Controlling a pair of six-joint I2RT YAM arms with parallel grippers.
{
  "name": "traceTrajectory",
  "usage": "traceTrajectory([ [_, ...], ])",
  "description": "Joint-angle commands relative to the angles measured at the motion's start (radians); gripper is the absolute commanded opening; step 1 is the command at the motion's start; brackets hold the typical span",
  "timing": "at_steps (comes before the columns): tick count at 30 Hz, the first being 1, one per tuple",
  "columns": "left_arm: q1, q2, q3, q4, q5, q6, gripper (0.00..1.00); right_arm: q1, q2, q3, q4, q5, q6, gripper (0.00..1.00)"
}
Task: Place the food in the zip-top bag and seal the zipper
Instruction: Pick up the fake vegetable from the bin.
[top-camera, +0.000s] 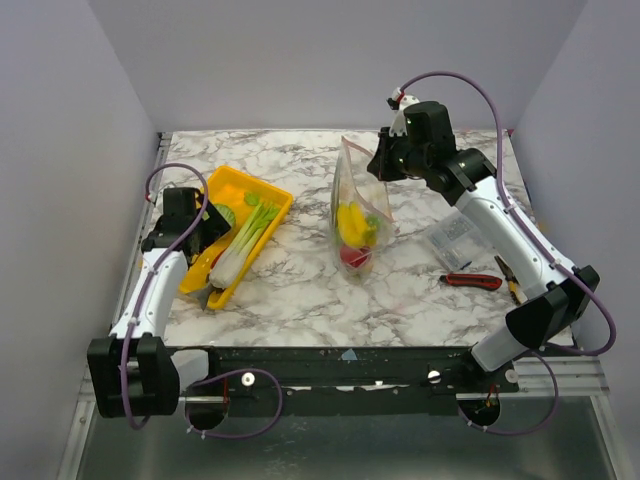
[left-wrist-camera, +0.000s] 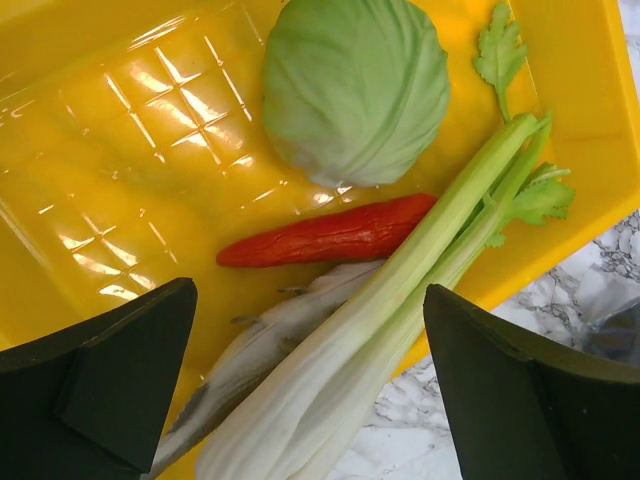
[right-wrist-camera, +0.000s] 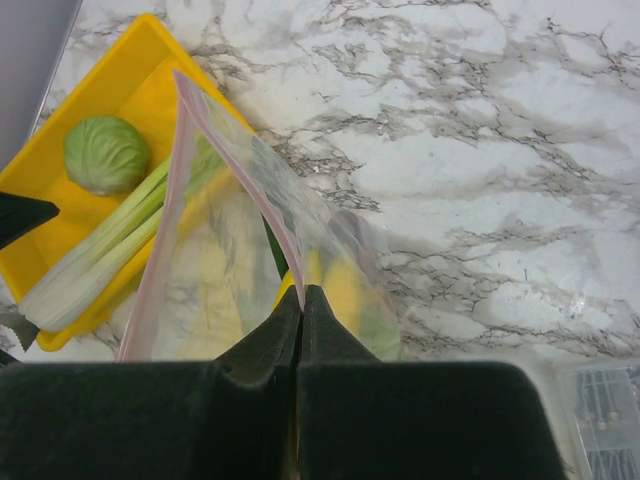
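The clear zip-top bag stands upright mid-table with a yellow piece and a red piece inside. My right gripper is shut on the pink zipper strip at the bag's upper corner and holds it up; the strip's two sides part toward the tray. My left gripper is open and empty just above the yellow tray, left of the celery stalks. A round pale green cabbage, a red chili and a grey-white piece also lie in the tray.
The tray sits at the left of the marble table, near the left wall. A small clear packet of grey bits and a red-handled tool lie at the right under the right arm.
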Motion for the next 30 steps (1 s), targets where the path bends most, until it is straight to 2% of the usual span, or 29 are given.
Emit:
traceTrajectory([
  [1, 0.02, 0.096, 0.06, 0.088, 0.032, -0.041, 0.99, -0.005, -0.034, -0.007, 0.034, -0.023, -0.01, 0.0],
  [5, 0.06, 0.134, 0.031, 0.148, 0.128, -0.163, 0.99, -0.005, -0.049, -0.014, 0.038, -0.015, -0.013, 0.0],
  [9, 0.065, 0.2, 0.061, 0.164, 0.128, -0.192, 0.99, -0.006, -0.062, -0.027, 0.044, -0.021, -0.014, 0.0],
  [11, 0.064, 0.228, 0.063, 0.222, 0.163, -0.192, 0.98, -0.005, -0.069, -0.041, 0.052, -0.021, -0.014, 0.0],
  [13, 0.068, 0.26, 0.071, 0.242, 0.145, -0.208, 0.99, -0.006, -0.069, -0.045, 0.052, -0.023, -0.012, 0.0],
  [16, 0.069, 0.321, 0.124, 0.185, 0.061, -0.231, 0.99, -0.006, -0.079, -0.048, 0.057, -0.03, -0.009, 0.0],
  [19, 0.071, 0.363, 0.129, 0.223, 0.042, -0.234, 0.99, -0.006, -0.088, -0.051, 0.058, -0.028, -0.009, 0.0],
  [24, 0.077, 0.438, 0.13, 0.286, 0.094, -0.218, 0.98, -0.005, -0.092, -0.054, 0.058, -0.029, -0.011, 0.0],
  [30, 0.085, 0.484, 0.13, 0.278, 0.128, -0.237, 0.98, -0.006, -0.088, -0.056, 0.061, -0.038, -0.006, 0.0],
])
